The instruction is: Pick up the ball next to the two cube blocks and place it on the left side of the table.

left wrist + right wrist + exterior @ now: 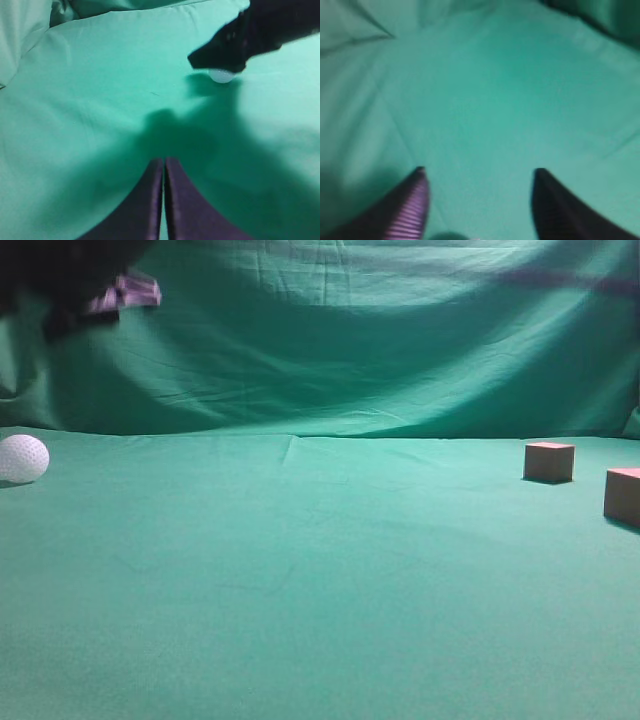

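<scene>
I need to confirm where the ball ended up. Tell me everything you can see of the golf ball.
The golf ball is small, white and round with a dimpled surface, looking like hard plastic. It rests on the green cloth table at the far left edge of the exterior view, far from the two cube blocks at the right. No tool grips it there. In the left wrist view it shows only as a pale sliver, partly hidden under a dark shape.

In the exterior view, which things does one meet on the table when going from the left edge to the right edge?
ball → first cube block → second cube block, cut by the right edge; all rest on the table.
</scene>
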Motion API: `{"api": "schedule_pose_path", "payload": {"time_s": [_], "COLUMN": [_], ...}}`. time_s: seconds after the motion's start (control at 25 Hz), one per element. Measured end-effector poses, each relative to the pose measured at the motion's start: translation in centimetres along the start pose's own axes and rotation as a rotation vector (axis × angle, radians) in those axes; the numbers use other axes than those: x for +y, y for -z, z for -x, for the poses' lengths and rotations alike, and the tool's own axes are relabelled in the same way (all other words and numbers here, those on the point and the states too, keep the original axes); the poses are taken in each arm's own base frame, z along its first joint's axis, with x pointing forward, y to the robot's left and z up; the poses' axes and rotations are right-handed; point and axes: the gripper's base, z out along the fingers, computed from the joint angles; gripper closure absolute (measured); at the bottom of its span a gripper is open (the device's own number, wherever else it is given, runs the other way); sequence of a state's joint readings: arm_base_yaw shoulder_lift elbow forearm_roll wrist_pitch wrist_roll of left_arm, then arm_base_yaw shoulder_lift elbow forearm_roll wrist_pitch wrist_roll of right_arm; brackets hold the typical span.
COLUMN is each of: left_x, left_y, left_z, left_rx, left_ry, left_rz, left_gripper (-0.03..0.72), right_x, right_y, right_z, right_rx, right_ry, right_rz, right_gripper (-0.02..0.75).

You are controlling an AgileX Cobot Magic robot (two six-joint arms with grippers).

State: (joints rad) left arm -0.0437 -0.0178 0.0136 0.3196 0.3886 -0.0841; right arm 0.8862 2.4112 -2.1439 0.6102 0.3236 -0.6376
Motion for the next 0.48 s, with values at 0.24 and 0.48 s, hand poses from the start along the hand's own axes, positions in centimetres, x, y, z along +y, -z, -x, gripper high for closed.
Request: {"api": "schedule_pose_path", "payload": {"time_s": [0.24, 0.48], "left_x": [0.0, 0.0], "left_y": [0.0, 0.0], "left_z": [0.0, 0.0], "left_rx": [0.000, 0.000], "left_ry": [0.000, 0.000], "left_rz": [0.000, 0.000], "left_gripper": [0.688, 0.688], "right_x": [-1.8, -3.3], "right_y": [10.0, 18.1], "right_z": [6.9, 8.3], "right_rx": [0.122, 0.423], "right_ry": [-0.009, -0.081], "right_rz": [0.123, -0.044], "right_gripper": [0.738, 0.738]}}
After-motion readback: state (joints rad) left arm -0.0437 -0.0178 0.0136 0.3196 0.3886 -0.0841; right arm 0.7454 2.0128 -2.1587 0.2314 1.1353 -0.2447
